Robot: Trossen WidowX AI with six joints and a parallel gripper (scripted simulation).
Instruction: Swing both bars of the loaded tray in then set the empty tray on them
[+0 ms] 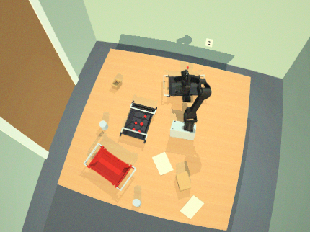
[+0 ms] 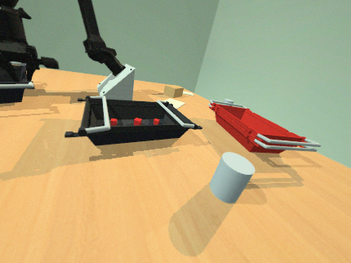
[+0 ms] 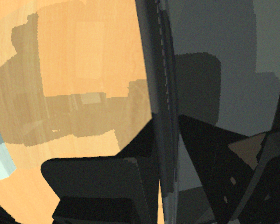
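Note:
The loaded black tray [image 1: 127, 123] [image 2: 135, 135] stands mid-table with several red blocks [image 1: 141, 124] [image 2: 138, 122] inside. One white bar [image 1: 143, 109] [image 2: 107, 113] and the other bar [image 1: 134, 130] [image 2: 175, 113] both lie across its top near its ends. The empty black tray [image 1: 174, 83] [image 2: 10, 95] stands at the back of the table, its white bars out over its ends. My gripper [image 1: 186, 96] [image 3: 166, 122] is shut on its long side wall [image 3: 161, 75], the one nearer the arm's base. The fingertips are partly hidden in the top and exterior views.
A red tray [image 1: 109, 166] [image 2: 253, 129] with bars swung out stands at the front left. White cylinders [image 1: 103, 125] [image 1: 136, 202], small tan boxes [image 1: 117, 83] [image 1: 183, 181] and pale cards [image 1: 162, 163] [image 1: 192, 207] are spread about. The arm's white base [image 1: 176, 131] [image 2: 120, 86] stands right of the loaded tray.

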